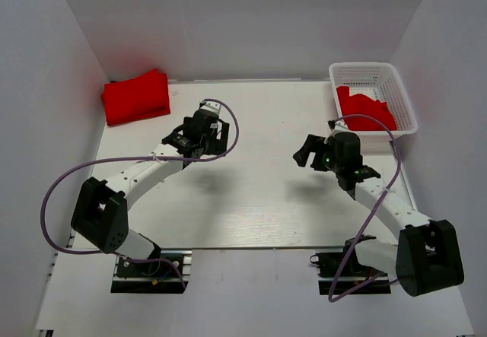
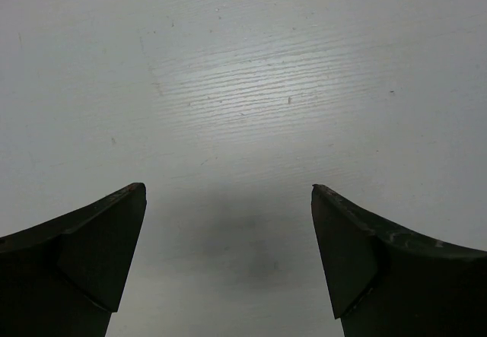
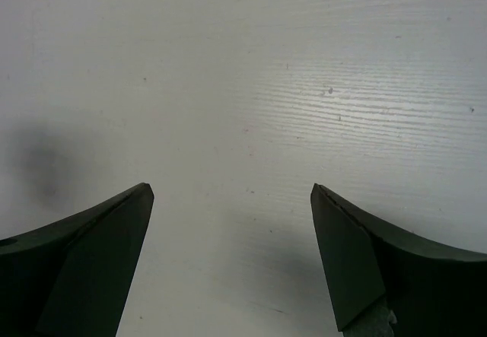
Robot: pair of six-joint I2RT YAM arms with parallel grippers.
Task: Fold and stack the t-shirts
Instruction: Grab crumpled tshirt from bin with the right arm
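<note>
Left gripper point(image 2: 228, 189) and right gripper point(image 3: 232, 189) both hang wide open, holding nothing, over the worktop point(image 1: 251, 200) short of the basket point(image 1: 402, 87), where a crumpled t-shirt point(image 1: 367, 113) could snag the mesh and drag it along, while the folded t-shirt point(image 1: 137, 97) lies far left of the basket.

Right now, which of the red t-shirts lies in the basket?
The crumpled t-shirt at far right, lying inside the white basket. The other t-shirt sits folded on the table at far left.
</note>
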